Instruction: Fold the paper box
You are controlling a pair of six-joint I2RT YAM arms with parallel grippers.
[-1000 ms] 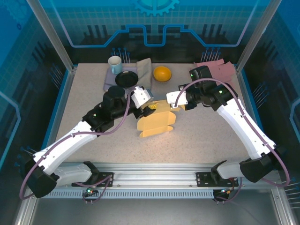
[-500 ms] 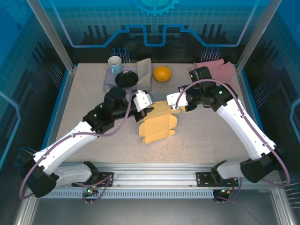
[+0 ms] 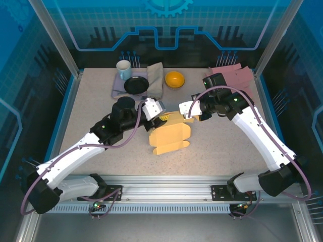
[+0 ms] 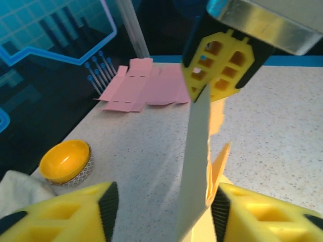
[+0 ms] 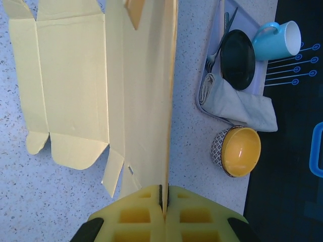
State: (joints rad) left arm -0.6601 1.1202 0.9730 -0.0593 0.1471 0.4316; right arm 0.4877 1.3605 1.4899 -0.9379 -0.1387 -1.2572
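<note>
Left gripper (image 3: 161,118) is reopening, jaws astride raised panel of box (image 3: 170,140), gripping nothing | right gripper (image 5: 164,196) is staying pinched on that panel's edge | fold is progressing, unfinished

The paper box (image 3: 170,138) looks matt, the tabletop (image 3: 227,146) speckled, the bowl (image 3: 174,78) glossy.

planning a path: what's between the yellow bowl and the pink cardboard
Bare tabletop between the yellow bowl and the pink cardboard, in the left wrist view.
</note>
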